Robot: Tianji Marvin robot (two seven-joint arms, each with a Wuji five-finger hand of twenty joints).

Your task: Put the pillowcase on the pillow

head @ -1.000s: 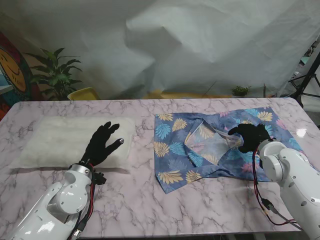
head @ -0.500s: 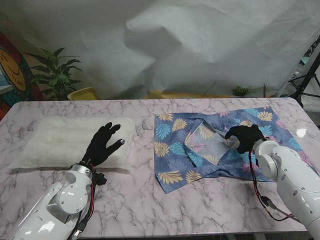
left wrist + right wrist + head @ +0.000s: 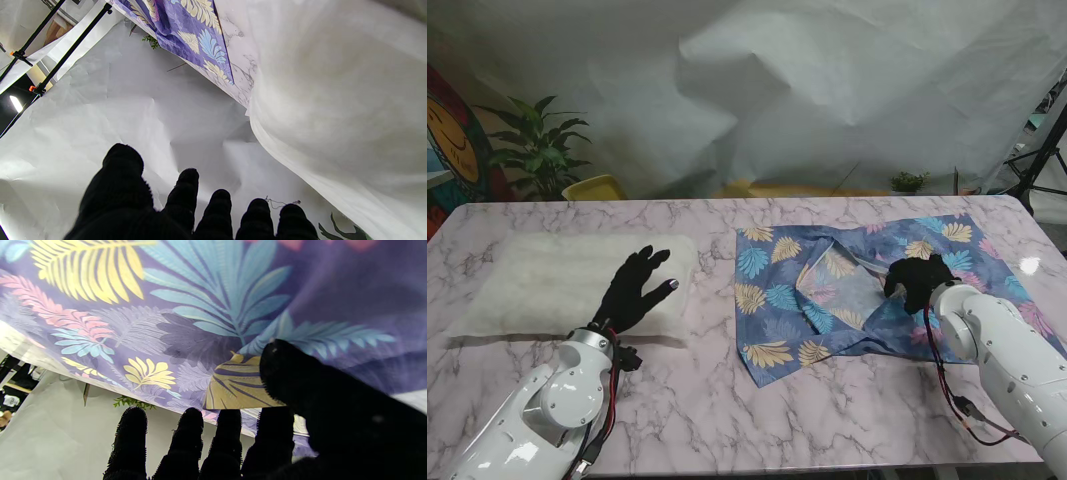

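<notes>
The pillowcase, blue with a leaf print, is spread rumpled on the right half of the table, with its opening folded back near the middle; the white pillow lies well apart on the left half. The right hand is set down on the cloth with fingers curled, but whether a fold is actually pinched cannot be told; in the wrist view the thumb is seen apart from the four fingers. The left hand is held released, fingers spread, over the pillow's near right corner. For the step to go well, a single layer at the opening's hem should be taken, not both layers, so that the mouth can be lifted open. The table is pale veined marble; crumpled white paper is hung behind it, with a potted plant at the far left.
</notes>
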